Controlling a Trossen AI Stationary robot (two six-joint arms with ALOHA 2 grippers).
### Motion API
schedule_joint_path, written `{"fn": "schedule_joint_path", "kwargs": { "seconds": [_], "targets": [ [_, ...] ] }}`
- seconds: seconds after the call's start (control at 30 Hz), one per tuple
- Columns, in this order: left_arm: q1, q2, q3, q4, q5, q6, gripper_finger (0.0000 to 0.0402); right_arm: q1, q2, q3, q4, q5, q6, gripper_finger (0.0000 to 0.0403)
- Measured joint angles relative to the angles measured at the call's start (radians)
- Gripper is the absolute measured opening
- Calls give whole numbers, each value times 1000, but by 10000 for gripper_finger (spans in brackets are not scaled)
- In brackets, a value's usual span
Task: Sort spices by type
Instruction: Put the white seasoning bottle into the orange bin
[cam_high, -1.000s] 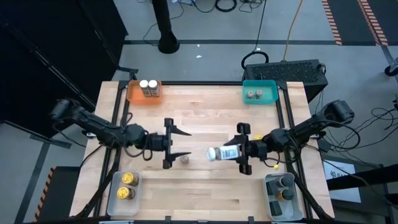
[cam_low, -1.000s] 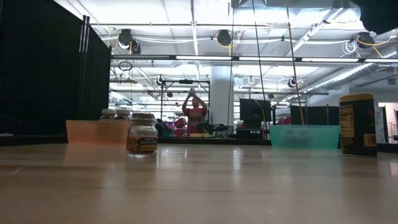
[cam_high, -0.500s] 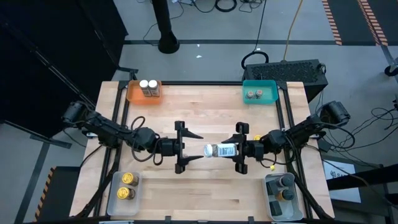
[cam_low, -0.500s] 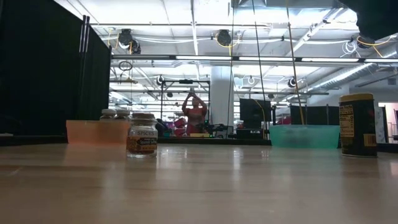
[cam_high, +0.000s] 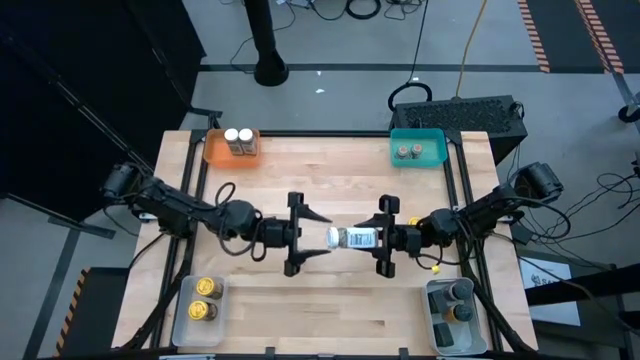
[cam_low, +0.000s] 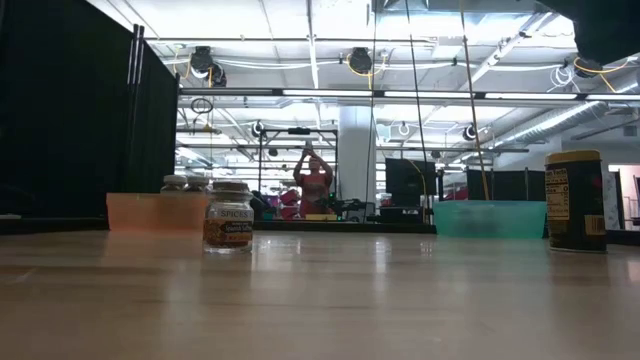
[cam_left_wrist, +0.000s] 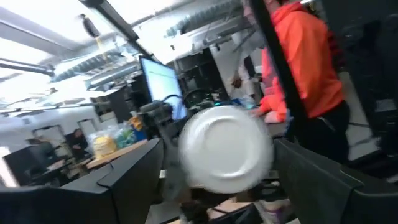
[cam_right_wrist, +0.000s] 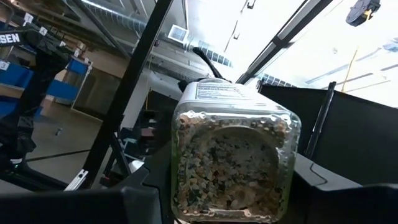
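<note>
My right gripper (cam_high: 375, 239) is shut on a clear jar (cam_high: 352, 239) of pale speckled spice with a white lid (cam_left_wrist: 225, 148), held above the table's middle. My left gripper (cam_high: 319, 235) is open just left of it. Its fingers stand on either side of the lid without touching it. A grey-lidded brownish jar (cam_low: 228, 217) stands upright on the table; in the high view my left gripper hides it. A dark jar (cam_low: 575, 200) stands on the table at the right of the low view. My right gripper pinches the jar's base end (cam_right_wrist: 233, 193) between its two fingers. The fingers come level from the table's right side. The jar lies level along the fingers, its lid pointing to the table's left, lifted clear of the table.
An orange tray (cam_high: 216, 150) at the far left holds two white-topped jars. A teal tray (cam_high: 432, 148) at the far right holds two grey-lidded jars. A clear tray (cam_high: 186, 318) at the near left holds gold jars. A clear tray (cam_high: 436, 330) at the near right holds dark jars.
My left gripper has gone toward the table's right, up to the lid of the jar held by my right gripper. My right gripper has carried the jar a little toward the table's left, still level. The jars on the table have kept still.
</note>
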Motion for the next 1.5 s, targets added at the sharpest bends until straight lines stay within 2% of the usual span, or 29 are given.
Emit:
{"fn": "schedule_joint_path", "kwargs": {
  "seconds": [0.63, 0.93, 1.07, 1.13, 1.37, 1.43, 1.5],
  "targets": [
    [43, 77, 73, -36, 50, 18, 305, -6, 0, 0, -12, -1, 3, 163],
    [41, 77, 73, -33, 67, 1, 263, -6, 0, 0, -24, 27, 3, 163],
    [41, 77, 73, -32, 64, 0, 226, -15, 0, 0, -39, 31, 5, 163],
    [41, 76, 73, -28, 51, -4, 206, -23, -1, 0, -39, 32, 6, 163],
    [16, 75, 73, -41, -62, -16, 206, -30, -1, 0, -60, 43, 34, 164],
    [7, 75, 73, -49, -122, -18, 206, -29, -2, 0, -67, 81, 39, 193],
    [0, 63, 73, -76, -225, -18, 206, -29, -8, 0, -76, 189, 42, 243]
  ]
}}
